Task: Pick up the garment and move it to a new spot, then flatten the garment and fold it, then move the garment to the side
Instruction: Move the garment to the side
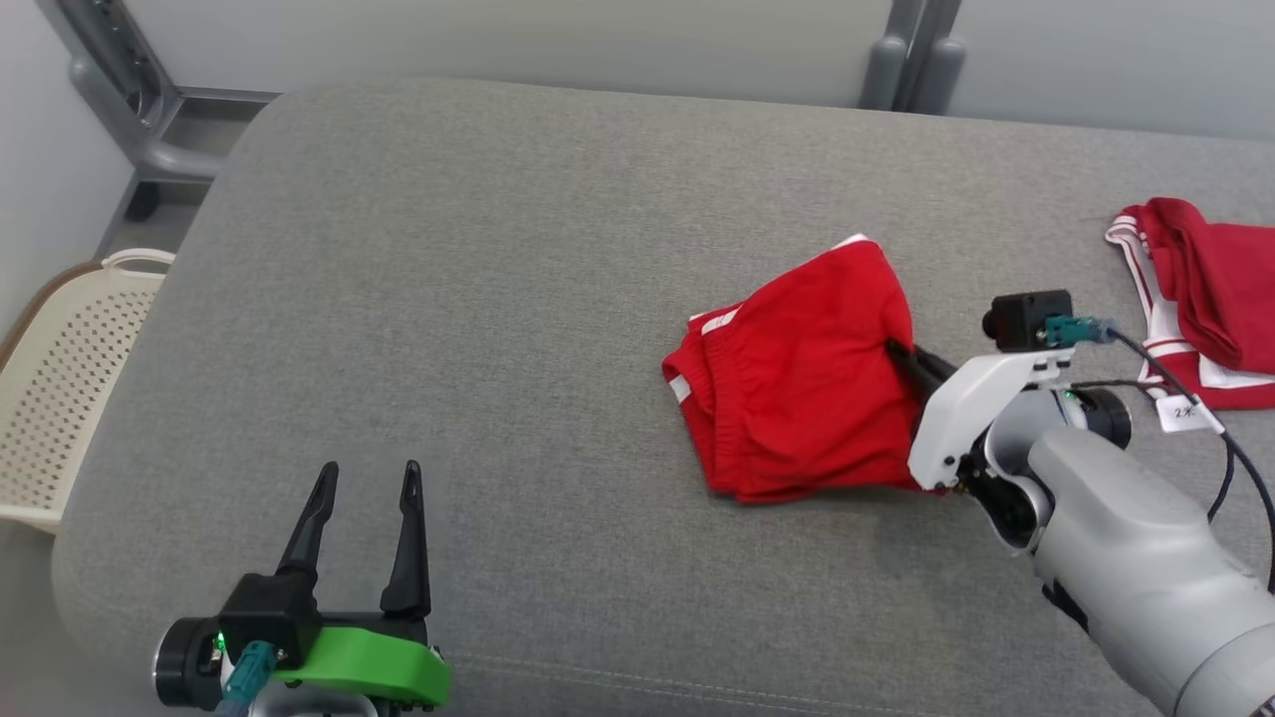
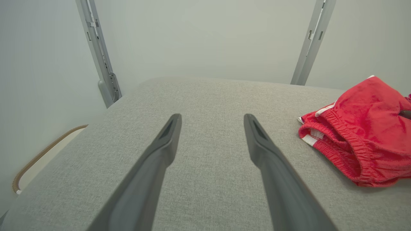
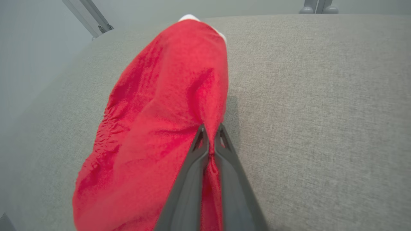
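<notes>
Garment (image 1: 797, 388) within tight right claw (image 3: 211, 130), left claw (image 1: 371, 468) agape.

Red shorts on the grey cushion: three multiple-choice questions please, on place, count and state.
1. The red shorts lie on the grey cushion: A at its left edge; B right of its middle; C off it.
2. Red garments on the cushion: A one; B three; C two.
3. The right gripper is: A shut on the shorts; B wide open; C shut on nothing.
Key: B, seen in the head view; C, another red garment lies far right; A, cloth is pinched between its jaws.
</notes>
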You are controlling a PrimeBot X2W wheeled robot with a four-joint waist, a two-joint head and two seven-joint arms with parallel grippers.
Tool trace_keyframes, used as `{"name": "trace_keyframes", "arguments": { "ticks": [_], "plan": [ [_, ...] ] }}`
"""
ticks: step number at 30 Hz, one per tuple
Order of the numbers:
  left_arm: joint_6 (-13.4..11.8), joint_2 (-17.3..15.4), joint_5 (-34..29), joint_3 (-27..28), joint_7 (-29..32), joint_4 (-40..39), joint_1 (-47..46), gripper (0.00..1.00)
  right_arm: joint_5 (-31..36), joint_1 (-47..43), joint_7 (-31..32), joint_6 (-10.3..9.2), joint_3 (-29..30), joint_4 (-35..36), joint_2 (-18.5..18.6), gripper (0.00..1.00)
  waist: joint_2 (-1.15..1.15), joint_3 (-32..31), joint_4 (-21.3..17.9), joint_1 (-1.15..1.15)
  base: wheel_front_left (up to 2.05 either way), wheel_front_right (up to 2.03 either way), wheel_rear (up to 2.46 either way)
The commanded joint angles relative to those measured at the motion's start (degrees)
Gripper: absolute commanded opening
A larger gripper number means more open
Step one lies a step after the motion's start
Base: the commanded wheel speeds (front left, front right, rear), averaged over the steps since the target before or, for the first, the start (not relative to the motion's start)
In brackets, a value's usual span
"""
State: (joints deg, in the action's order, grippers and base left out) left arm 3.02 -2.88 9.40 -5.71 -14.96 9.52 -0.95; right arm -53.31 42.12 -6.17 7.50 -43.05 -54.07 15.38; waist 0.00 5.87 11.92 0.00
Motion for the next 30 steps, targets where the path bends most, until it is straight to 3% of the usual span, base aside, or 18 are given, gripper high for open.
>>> {"name": "trace_keyframes", "arguments": {
  "ticks": [1, 14, 30],
  "plan": [
    [0.2, 0.0, -0.6, 0.4, -0.2, -0.3, 0.0, 1.00, 0.3, 1.3, -0.3, -0.02, -0.5, 0.3, 1.0, 0.00, 0.00, 1.0, -2.7, 0.00, 0.00, 0.00, 0.00],
    [1.8, -0.8, -3.4, 3.4, -0.2, -2.2, -2.7, 1.00, 3.6, 13.4, 1.0, -0.02, -8.9, 2.9, 8.4, 0.00, 0.00, 6.9, -11.8, 0.00, 0.00, 0.00, 0.00],
    [3.0, -2.9, -4.7, 6.3, -0.2, -5.6, -5.0, 1.00, 3.3, 25.7, 2.1, -0.02, -15.3, 3.0, 18.1, 0.00, 0.00, 13.5, -15.3, 0.00, 0.00, 0.00, 0.00]
  ]
}}
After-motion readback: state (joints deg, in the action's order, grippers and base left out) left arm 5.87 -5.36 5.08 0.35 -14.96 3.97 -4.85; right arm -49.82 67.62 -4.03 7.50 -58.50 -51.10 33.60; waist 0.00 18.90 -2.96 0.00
